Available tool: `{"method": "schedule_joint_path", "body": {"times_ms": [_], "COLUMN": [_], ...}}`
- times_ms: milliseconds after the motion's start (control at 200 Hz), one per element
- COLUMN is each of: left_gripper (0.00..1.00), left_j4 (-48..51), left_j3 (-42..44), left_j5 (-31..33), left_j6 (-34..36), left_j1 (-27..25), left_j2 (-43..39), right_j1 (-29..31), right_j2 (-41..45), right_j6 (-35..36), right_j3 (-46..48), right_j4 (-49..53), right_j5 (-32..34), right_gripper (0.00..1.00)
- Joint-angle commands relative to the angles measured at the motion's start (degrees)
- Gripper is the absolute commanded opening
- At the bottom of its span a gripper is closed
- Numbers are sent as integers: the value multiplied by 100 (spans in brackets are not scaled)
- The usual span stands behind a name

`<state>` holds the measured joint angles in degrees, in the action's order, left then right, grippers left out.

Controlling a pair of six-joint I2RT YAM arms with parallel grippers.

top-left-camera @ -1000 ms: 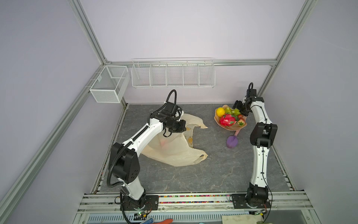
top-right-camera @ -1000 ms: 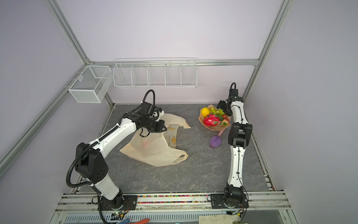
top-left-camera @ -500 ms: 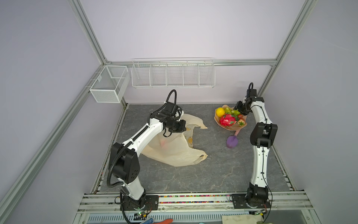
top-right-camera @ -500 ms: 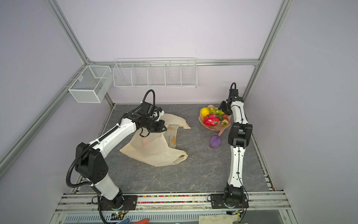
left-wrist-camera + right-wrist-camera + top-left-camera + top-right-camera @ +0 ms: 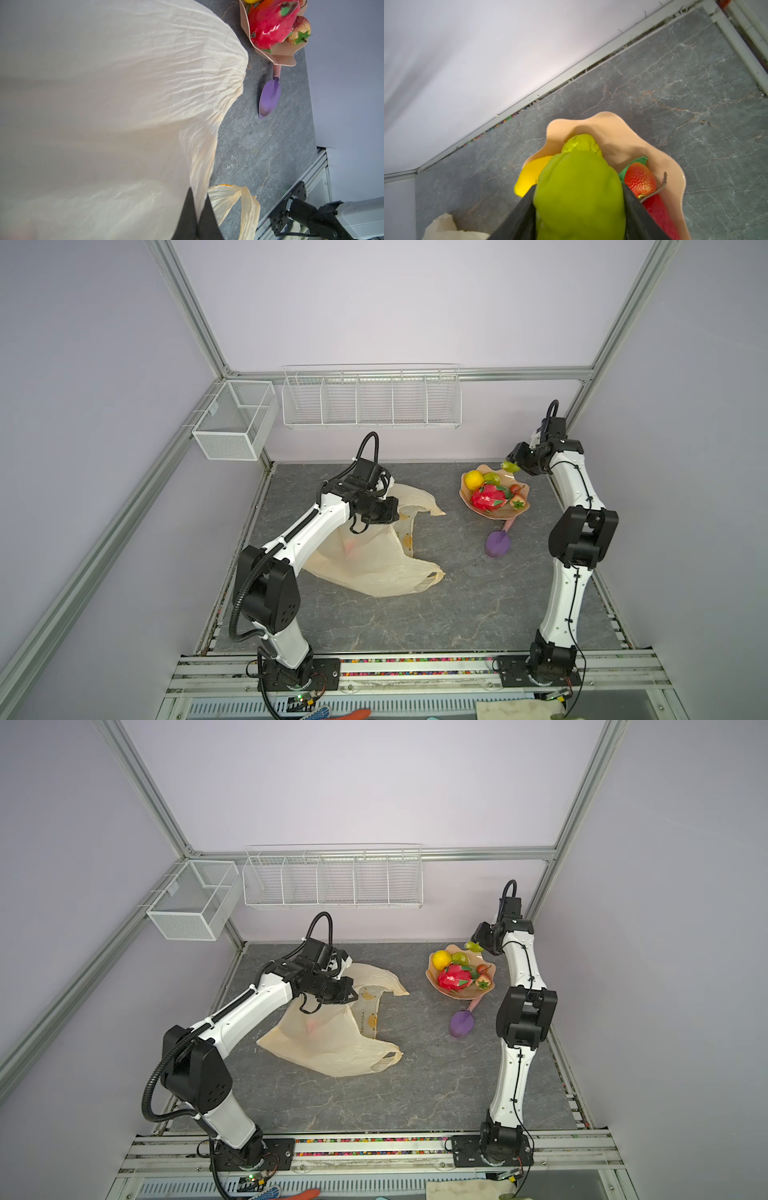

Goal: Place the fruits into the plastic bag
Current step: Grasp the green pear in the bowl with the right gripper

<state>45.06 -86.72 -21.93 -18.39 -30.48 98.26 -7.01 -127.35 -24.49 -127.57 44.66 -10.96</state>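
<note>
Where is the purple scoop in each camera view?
In a top view: purple scoop just in front of the pink dish.
In a top view: same spot.
Left wrist: scoop with its handle toward the dish.
Right wrist: not in it.
Landmark: the pink dish, in all four.

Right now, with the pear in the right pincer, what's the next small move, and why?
Probably lift the green pear clear and start carrying it toward the plastic bag. The right pincer is shut on it just over the pink dish, and the left pincer holds the bag's edge up.
</note>
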Motion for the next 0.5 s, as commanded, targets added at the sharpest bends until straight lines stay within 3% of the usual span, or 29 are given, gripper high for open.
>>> {"method": "schedule_joint_path", "body": {"times_ms": [0, 280, 495], "left_gripper": [0, 0, 0], "left_j4": [12, 29, 29], "left_j3": [-30, -125, -210], "left_j5": [-39, -126, -195], "left_j6": [97, 173, 177], "left_j1": [13, 12, 14], "left_j2": [-52, -16, 18], "right_j1": [25, 24, 90], "right_j2": [540, 2280, 3733], "right_j6": [-214, -760, -1630], "right_j3": [561, 2990, 5179], "right_j4": [-461, -1870, -3168], "right_j5": [-412, -1298, -2193], "right_gripper": [41, 37, 36]}}
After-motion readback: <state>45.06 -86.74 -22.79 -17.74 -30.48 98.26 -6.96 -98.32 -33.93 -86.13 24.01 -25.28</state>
